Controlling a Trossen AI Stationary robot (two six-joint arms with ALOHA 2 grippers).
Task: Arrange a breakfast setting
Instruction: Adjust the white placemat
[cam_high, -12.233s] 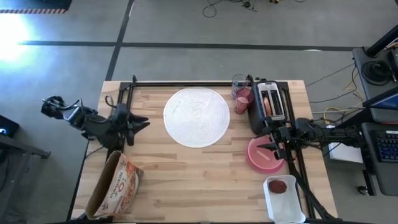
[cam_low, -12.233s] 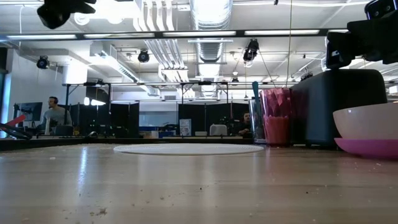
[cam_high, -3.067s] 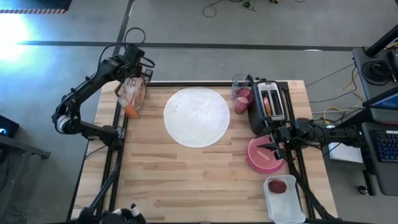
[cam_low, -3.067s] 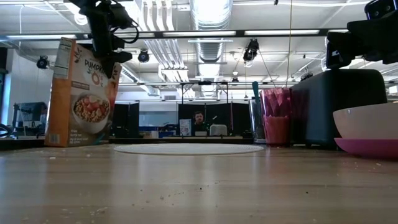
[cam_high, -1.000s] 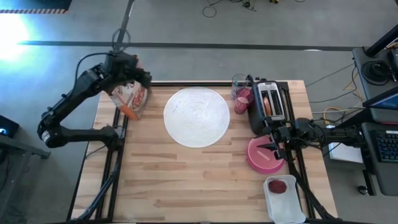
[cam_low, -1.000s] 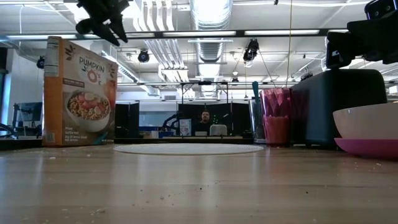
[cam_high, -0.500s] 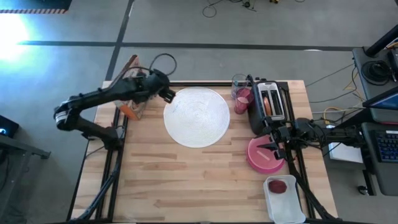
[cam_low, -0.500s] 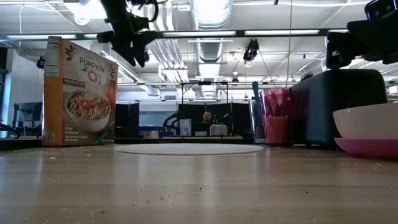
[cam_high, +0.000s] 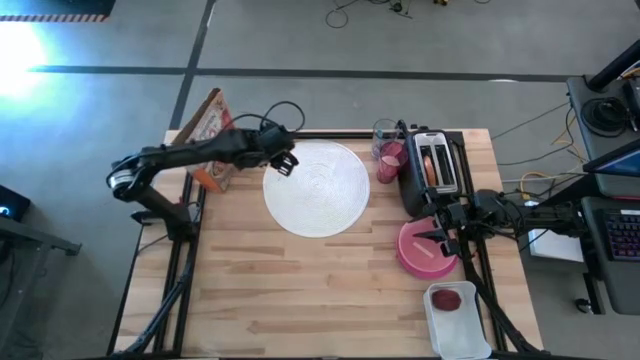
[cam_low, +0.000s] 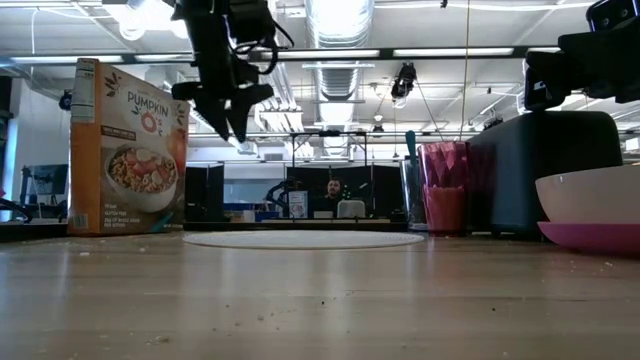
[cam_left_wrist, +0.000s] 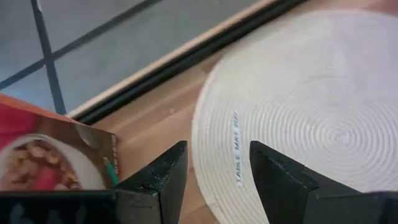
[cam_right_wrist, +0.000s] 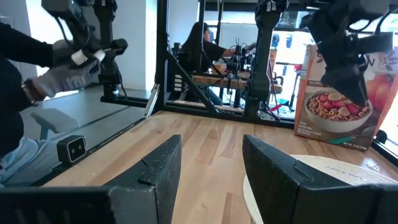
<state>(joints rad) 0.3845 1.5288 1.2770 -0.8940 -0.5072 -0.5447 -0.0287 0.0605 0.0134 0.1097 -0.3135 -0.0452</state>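
Observation:
The cereal box (cam_high: 211, 140) stands upright on its base at the table's far left corner; it also shows in the low view (cam_low: 126, 148). The large white round disc (cam_high: 317, 187) lies flat at the far middle. My left gripper (cam_high: 285, 161) hangs open above the disc's left edge, clear of the box, with nothing between its fingers (cam_left_wrist: 217, 152). My right gripper (cam_high: 433, 236) waits open at the right, above the peach bowl on the magenta plate (cam_high: 424, 250). The pink tumbler (cam_high: 390, 160) stands beside the toaster, which holds the bagel (cam_high: 433, 166).
The black toaster (cam_high: 431, 175) stands at the far right. A white tray (cam_high: 457, 320) with a small red fruit (cam_high: 448, 299) sits at the near right corner. Black frame rails run along the far and left edges. Bare wood spreads across the near middle (cam_high: 310, 290).
My left gripper has left the top of the cereal box, swung toward the table's right and come down over the disc's left edge, tipping to point more steeply down. The box has moved from the near left to the far left corner, where it stands.

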